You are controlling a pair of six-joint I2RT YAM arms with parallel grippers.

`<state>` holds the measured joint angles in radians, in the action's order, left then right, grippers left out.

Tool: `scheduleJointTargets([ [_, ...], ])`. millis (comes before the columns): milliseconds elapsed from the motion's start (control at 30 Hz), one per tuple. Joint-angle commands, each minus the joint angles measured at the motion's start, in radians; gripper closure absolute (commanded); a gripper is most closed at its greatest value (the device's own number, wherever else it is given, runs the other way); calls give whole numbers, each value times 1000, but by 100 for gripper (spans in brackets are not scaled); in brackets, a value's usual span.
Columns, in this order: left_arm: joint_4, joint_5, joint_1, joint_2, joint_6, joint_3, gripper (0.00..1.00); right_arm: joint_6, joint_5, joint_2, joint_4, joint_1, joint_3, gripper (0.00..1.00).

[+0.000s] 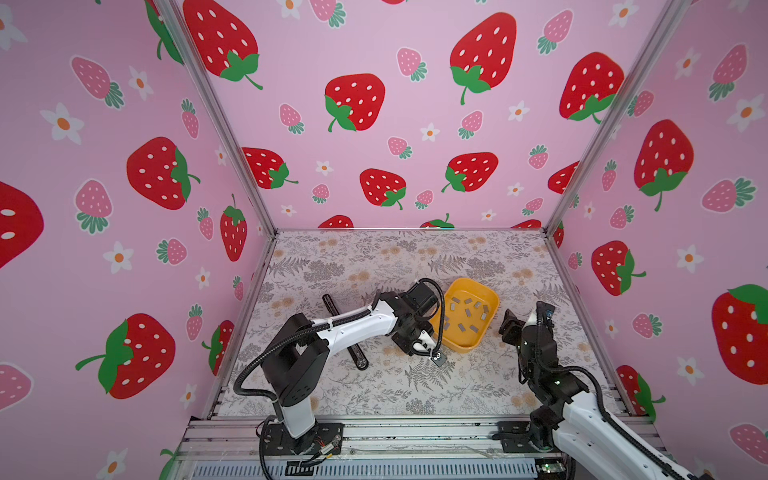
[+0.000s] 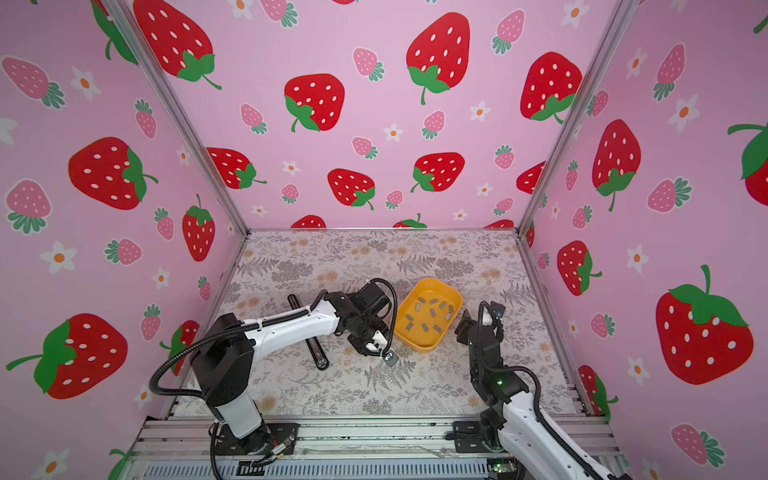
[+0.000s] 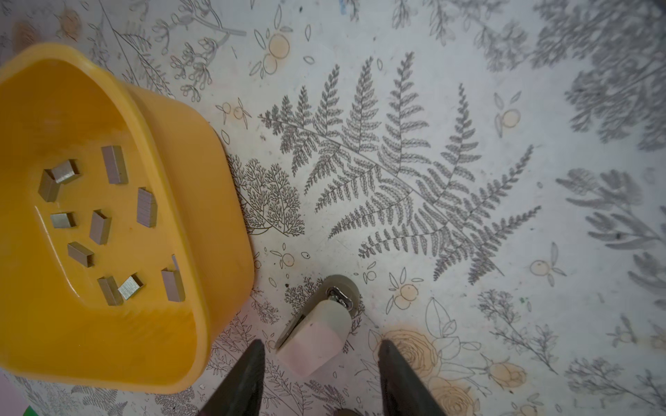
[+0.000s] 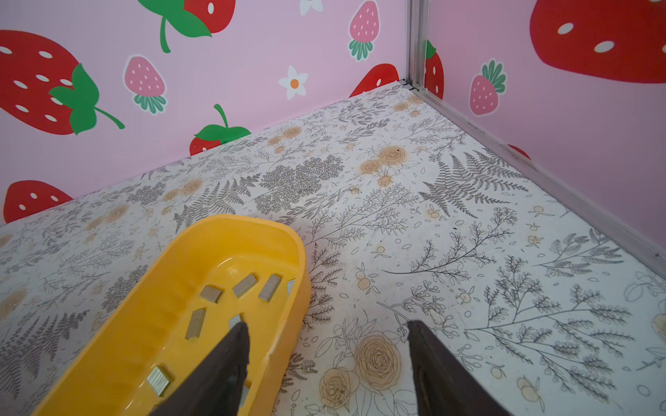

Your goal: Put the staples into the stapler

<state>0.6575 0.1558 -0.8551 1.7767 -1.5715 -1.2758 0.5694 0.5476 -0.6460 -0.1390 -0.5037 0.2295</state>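
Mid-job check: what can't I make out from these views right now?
- Stapler: it's hidden under the left gripper in both top views; open or closed, unclear.
- Staples: these I can make out, about 11 in the tray.
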Motion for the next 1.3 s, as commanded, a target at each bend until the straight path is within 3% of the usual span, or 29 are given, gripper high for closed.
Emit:
scheduleJointTargets([
  [0, 13, -83, 5, 25, -73, -35, 48, -18, -45, 6, -72, 32, -27, 28],
  [467, -33, -137, 2, 125, -143, -73, 49, -18, -82, -46, -121, 67, -36, 29],
  [867, 55, -153, -16, 162, -171, -94, 61, -24, -109, -83, -131, 79, -25, 29],
  [1133, 102, -151, -34, 165, -191, -102, 57, -26, -122, -89, -134, 83, -23, 29],
  [1267, 104, -159, -38, 180, -186, -117, 61, -26, -125, -89, -133, 85, -23, 29],
])
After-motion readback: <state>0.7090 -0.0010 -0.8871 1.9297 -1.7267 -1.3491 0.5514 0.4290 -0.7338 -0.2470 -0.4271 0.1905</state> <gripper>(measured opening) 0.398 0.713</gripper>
